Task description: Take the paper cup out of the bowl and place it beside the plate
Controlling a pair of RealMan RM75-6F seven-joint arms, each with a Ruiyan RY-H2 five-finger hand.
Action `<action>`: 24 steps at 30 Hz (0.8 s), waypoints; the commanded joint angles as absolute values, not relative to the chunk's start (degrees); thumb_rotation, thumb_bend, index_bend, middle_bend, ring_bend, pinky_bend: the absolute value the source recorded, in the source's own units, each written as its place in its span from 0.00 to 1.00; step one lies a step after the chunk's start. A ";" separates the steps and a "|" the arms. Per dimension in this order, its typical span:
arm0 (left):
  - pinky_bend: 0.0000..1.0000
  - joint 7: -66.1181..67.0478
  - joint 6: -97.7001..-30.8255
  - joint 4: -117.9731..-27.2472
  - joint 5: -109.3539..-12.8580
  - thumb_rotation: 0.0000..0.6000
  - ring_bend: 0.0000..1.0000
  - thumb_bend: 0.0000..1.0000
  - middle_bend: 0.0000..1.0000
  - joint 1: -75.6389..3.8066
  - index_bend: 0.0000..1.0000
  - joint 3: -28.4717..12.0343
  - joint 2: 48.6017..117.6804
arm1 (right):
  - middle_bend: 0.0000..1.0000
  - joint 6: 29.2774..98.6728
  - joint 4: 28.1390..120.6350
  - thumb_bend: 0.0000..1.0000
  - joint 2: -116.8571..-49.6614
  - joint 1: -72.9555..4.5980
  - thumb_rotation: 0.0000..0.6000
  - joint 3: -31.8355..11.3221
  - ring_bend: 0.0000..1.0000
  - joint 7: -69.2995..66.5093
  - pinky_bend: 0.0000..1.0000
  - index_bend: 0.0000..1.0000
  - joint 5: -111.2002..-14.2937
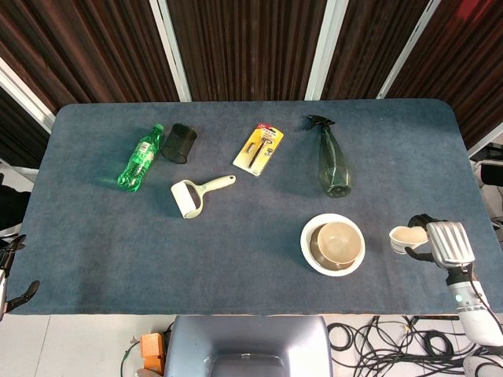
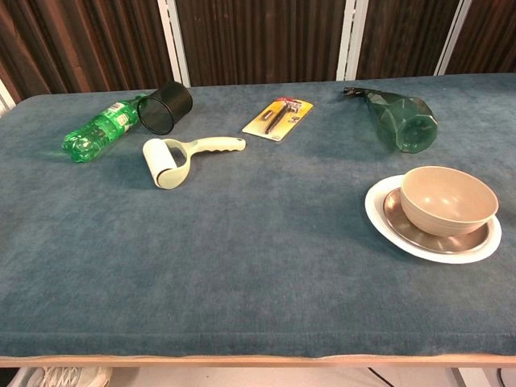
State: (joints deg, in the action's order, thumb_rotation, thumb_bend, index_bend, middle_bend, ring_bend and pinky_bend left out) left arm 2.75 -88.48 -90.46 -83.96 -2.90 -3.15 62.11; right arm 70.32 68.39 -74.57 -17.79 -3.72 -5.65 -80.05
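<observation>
No writing is legible at this size: the label on the green plastic bottle (image 1: 140,159) (image 2: 98,129) and the print on the yellow blister card with a razor-like tool (image 1: 258,148) (image 2: 279,118) are too small to read.

The white paper cup (image 1: 406,236) is out of the tan round bowl (image 1: 338,242) (image 2: 448,199), held by the right hand (image 1: 437,242) off the plate's right side, near the bench's (image 1: 236,236) (image 2: 242,266) right edge. Cup mouth looks squeezed into a pinched shape. Dark fingers (image 1: 420,223) curl round the cup; hand back is a ribbed silver shell. Whether the cup touches the bench cannot be told. Chest view shows neither cup nor right hand.

The bowl is matte, smooth, sitting in the white round plate (image 1: 308,243) (image 2: 379,211), with a grey metallic inner dish under it in chest view.

The left hand (image 1: 12,271) is at the far left edge, off the bench; its dark fingers show, spread open.

The bench top is blue-grey felt-like cloth with rounded corners. The green bottle lies on its side, touching or just beside a black mesh cylinder cup (image 1: 178,143) (image 2: 164,106), also tipped over. A pale cream lint roller with curved handle (image 1: 196,193) (image 2: 181,156) lies flat. A dark green translucent spray bottle (image 1: 332,162) (image 2: 399,118) lies on its side, faceted base toward the plate.
</observation>
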 commanded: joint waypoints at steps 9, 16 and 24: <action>0.44 2.19 -87.93 -90.63 -83.88 1.00 0.25 0.22 0.27 -2.92 0.15 -3.17 61.72 | 0.34 68.85 69.92 0.09 -73.80 -17.78 1.00 -3.01 0.28 -5.77 0.44 0.43 -81.10; 0.44 1.67 -87.24 -90.57 -83.09 1.00 0.25 0.22 0.27 -3.03 0.15 -3.46 61.52 | 0.33 69.33 69.68 0.09 -73.96 -17.41 1.00 -2.83 0.27 -6.35 0.43 0.43 -81.89; 0.44 1.57 -87.40 -90.53 -83.03 1.00 0.25 0.22 0.27 -2.90 0.15 -3.59 61.52 | 0.28 67.15 69.60 0.09 -73.78 -17.77 1.00 -2.29 0.22 -5.49 0.38 0.40 -81.82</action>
State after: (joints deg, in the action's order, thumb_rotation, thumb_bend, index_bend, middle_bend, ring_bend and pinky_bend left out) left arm 1.57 -87.39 -90.53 -83.03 -2.91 -3.58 61.52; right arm 67.46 69.51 -73.90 -17.69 -2.42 -5.67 -81.86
